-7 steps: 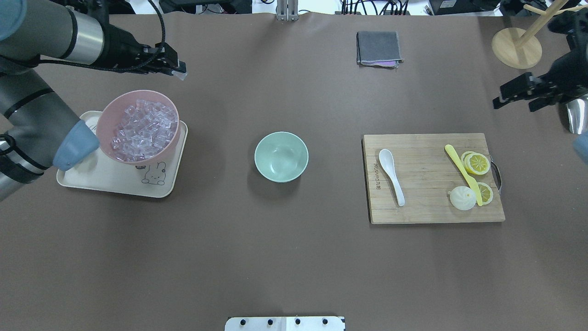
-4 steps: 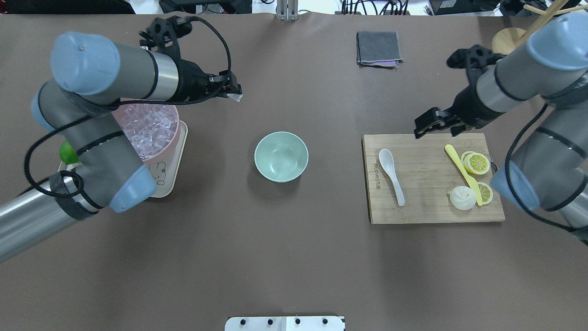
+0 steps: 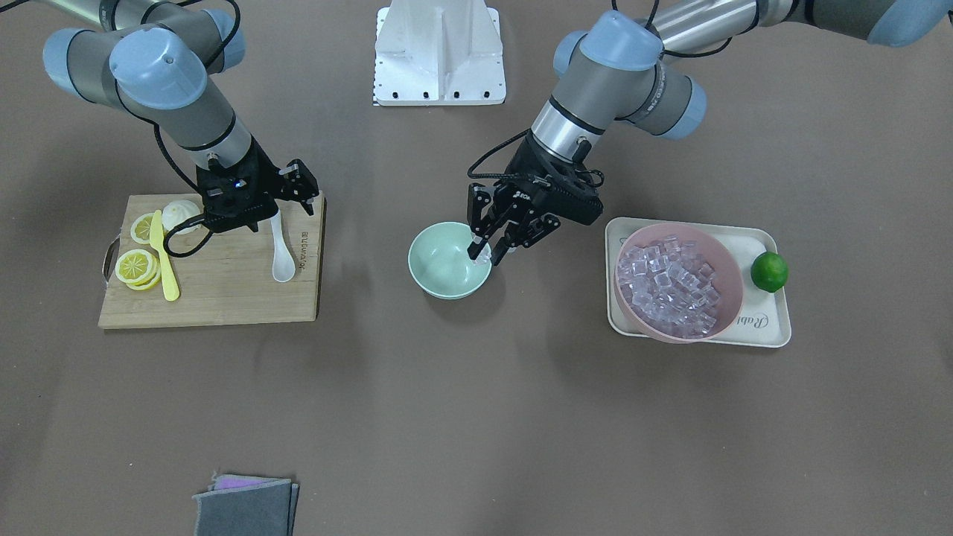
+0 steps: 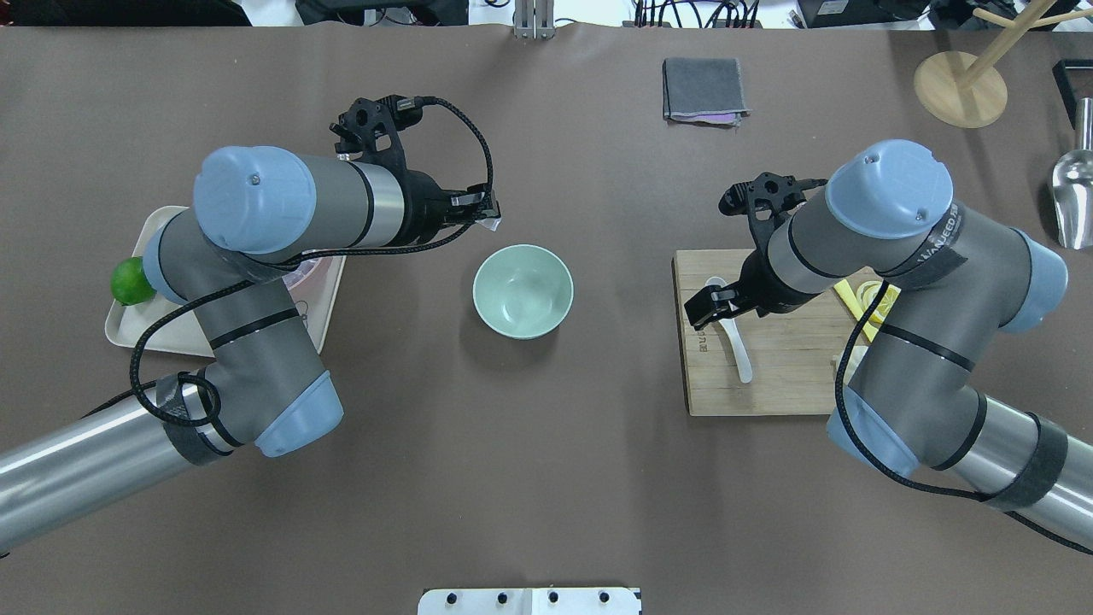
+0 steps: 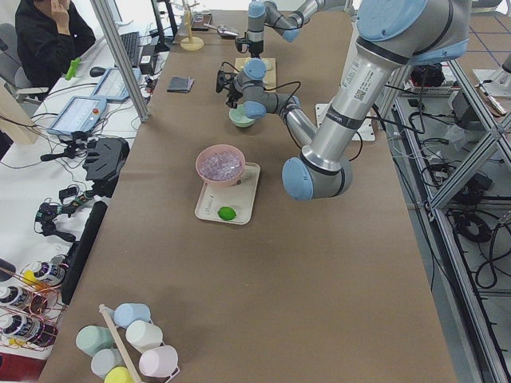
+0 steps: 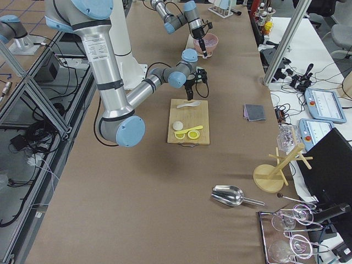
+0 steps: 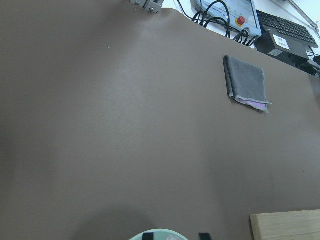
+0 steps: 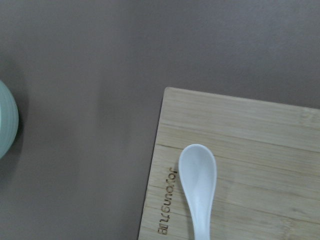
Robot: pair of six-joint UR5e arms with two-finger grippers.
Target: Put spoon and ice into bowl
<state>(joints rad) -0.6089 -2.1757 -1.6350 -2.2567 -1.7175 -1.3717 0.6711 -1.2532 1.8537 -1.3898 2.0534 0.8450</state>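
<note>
**Desk:** So, what is the left arm doing?

**Me:** On my screen the left gripper (image 3: 485,251) is pinched narrow on the ice (image 3: 482,257), with one clear cube between its fingertips. It hangs over the bowl (image 3: 439,274), at the rim on the side nearest the tray (image 3: 774,316). The bowl sits mid-table, between the tray and the cutting board (image 3: 223,298).

**Desk:** And the spoon?

**Me:** I see the spoon (image 3: 283,260) lying flat on the board, close to the edge that faces the bowl, with its scoop pointing away from the robot. The right gripper (image 4: 724,309) hovers above it with its jaws spread wide.

**Desk:** Anything else nearby?

**Me:** I make out the pink bowl (image 3: 731,286) heaped with clear cubes on the tray, and a lime (image 3: 768,272) beside it. At the board's other end, the yellow knife (image 3: 165,260) lies just beside the lemon slices (image 3: 136,266).
</note>
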